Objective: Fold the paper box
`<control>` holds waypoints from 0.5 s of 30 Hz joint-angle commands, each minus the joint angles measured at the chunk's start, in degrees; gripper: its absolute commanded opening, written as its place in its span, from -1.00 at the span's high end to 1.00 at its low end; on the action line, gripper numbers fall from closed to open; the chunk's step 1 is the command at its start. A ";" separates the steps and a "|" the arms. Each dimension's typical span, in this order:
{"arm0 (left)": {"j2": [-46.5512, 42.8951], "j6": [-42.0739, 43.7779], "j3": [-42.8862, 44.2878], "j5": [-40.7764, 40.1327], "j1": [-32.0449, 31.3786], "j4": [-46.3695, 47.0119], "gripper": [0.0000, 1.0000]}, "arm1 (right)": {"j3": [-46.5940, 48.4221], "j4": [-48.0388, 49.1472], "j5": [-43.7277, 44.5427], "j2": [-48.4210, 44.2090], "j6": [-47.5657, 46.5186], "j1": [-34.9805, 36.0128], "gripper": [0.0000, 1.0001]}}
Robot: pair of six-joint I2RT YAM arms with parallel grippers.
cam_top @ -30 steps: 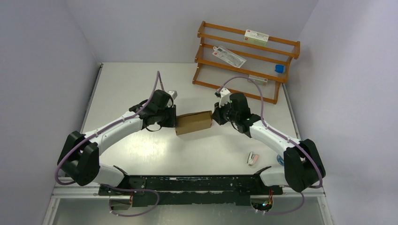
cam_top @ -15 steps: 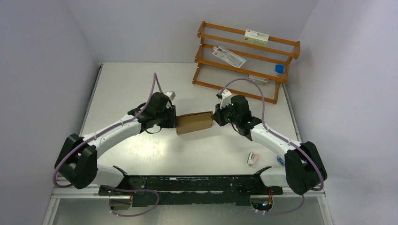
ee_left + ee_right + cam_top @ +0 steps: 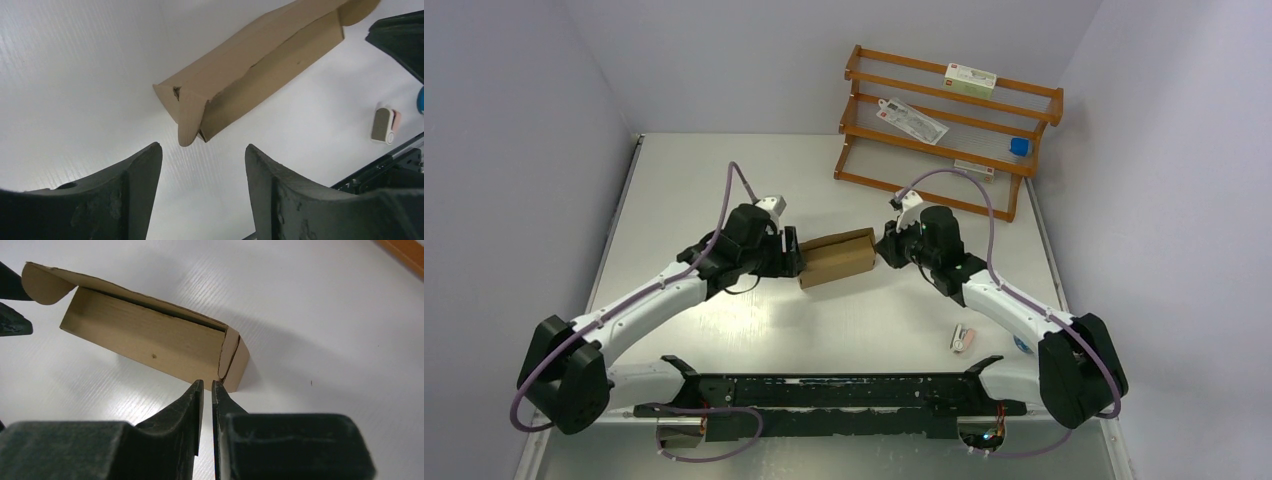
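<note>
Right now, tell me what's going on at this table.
Two robot arms are working on a brown paper box lying mid-table, one at each end. The left hand is open just short of the box's near end, where a rounded end flap sticks out untucked. The right hand has its fingers nearly together, with only a thin gap, at the opposite end and grips nothing. The box is formed into a long carton, but its end flaps are not closed yet.

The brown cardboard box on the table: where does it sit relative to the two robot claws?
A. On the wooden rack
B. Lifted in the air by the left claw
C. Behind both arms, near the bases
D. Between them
D: the cardboard box lies on the table between the left gripper and right gripper.
</note>
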 commanded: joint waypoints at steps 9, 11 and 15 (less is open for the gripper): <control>-2.87 -1.05 2.47 -2.12 -0.24 -1.84 -0.14 | 0.38 1.52 0.49 -1.45 0.17 0.27 0.65; -2.26 -0.72 3.21 -2.02 -0.24 -2.29 -0.04 | 0.72 1.31 0.50 -1.30 0.00 0.27 0.65; -0.94 -0.03 4.49 -1.19 -0.24 -3.12 0.15 | 1.54 0.99 0.25 -0.53 -0.14 0.26 0.66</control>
